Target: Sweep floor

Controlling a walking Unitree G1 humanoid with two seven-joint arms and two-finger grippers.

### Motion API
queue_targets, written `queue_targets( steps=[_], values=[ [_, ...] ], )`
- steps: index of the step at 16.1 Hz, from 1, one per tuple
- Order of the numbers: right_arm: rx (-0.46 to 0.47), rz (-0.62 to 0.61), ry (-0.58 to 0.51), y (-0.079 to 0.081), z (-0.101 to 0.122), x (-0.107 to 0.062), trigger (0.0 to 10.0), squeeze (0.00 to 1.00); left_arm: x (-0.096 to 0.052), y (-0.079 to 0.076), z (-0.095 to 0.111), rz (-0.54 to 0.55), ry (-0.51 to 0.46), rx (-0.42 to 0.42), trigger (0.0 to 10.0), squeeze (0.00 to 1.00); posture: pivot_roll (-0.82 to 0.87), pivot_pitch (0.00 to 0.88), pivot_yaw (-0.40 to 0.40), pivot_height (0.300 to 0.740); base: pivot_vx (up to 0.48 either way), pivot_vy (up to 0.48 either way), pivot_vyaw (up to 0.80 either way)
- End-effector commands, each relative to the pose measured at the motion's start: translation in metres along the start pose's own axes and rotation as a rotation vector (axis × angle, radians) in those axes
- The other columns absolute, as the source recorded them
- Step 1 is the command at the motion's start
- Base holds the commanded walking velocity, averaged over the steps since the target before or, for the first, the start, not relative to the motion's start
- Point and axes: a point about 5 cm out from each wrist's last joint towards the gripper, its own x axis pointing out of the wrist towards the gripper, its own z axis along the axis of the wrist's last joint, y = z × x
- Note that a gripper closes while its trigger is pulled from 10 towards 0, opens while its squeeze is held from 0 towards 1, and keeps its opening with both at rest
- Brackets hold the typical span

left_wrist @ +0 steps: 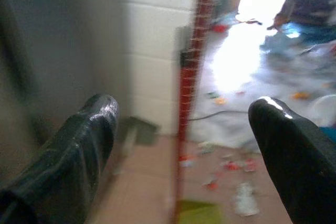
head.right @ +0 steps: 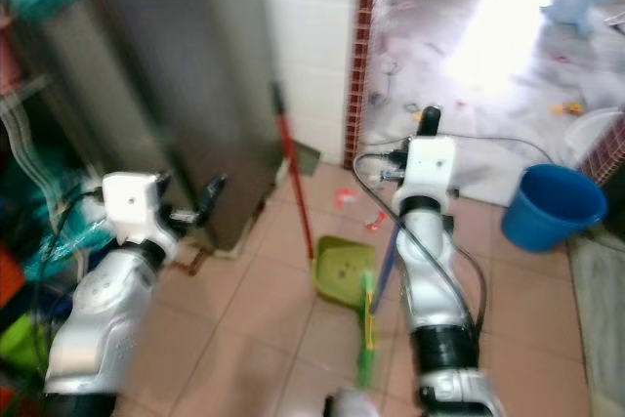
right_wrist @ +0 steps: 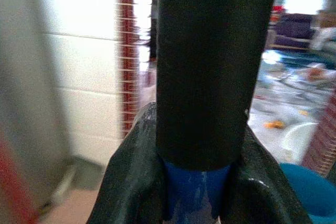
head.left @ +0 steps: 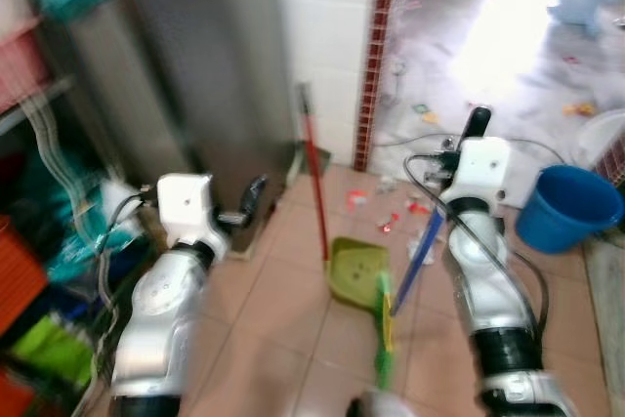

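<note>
A: Item one?
B: Broom (head.left: 410, 275), blue handle, black grip; pinched in right gripper (right_wrist: 197, 182) jaws, slanting down beside the green dustpan (head.left: 357, 271).
A: Around the dustpan?
B: Its own red handle, attached to it; litter (head.left: 386, 212) beyond; blue bucket (head.left: 566, 204) well apart. Tiled floor (head.left: 283, 319), white wall.
A: Left gripper (left_wrist: 184, 129)?
B: Jaws spread, apart from the broom.

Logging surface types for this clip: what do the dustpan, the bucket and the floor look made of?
The green dustpan looks like moulded plastic, with uniform matte colour. The blue bucket also seems plastic, smooth and evenly coloured. The floor looks like glazed ceramic tile: square terracotta panels with visible grout lines. Blur leaves finer texture uncertain.
</note>
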Motion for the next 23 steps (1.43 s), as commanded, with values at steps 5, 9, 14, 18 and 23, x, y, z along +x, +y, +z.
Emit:
queue_targets(
  steps=[5, 9, 14, 18, 23],
  values=[
    [-0.038, 0.017, -0.062, 0.007, 0.013, 0.004, 10.0, 0.00, -0.005, 0.010, 0.001, 0.029, 0.011, 0.031, 10.0, 0.00, -0.10, 0.000, 0.030, 0.740, 0.480, 0.000, 0.00],
    [-0.041, 0.021, -0.066, 0.007, 0.013, 0.005, 10.0, 0.00, -0.007, 0.009, -0.001, 0.039, 0.019, 0.028, 10.0, 0.00, -0.09, 0.000, 0.024, 0.740, 0.229, 0.000, 0.00],
    [-0.044, 0.030, -0.060, 0.008, 0.013, 0.006, 10.0, 0.00, -0.012, 0.010, -0.004, 0.102, 0.045, 0.064, 10.0, 0.00, -0.08, 0.000, 0.017, 0.740, 0.000, 0.000, 0.00],
    [-0.044, 0.027, -0.067, 0.007, 0.014, 0.009, 10.0, 0.00, -0.013, 0.014, 0.002, 0.126, 0.039, 0.119, 10.0, 0.00, -0.07, 0.000, 0.016, 0.740, 0.000, 0.000, 0.00],
    [-0.091, 0.021, -0.018, -0.007, -0.007, -0.006, 10.0, 0.00, -0.032, 0.036, 0.007, 0.219, 0.040, 0.253, 10.0, 0.00, -0.05, 0.000, 0.021, 0.740, 0.000, 0.000, 0.00]
  ],
)
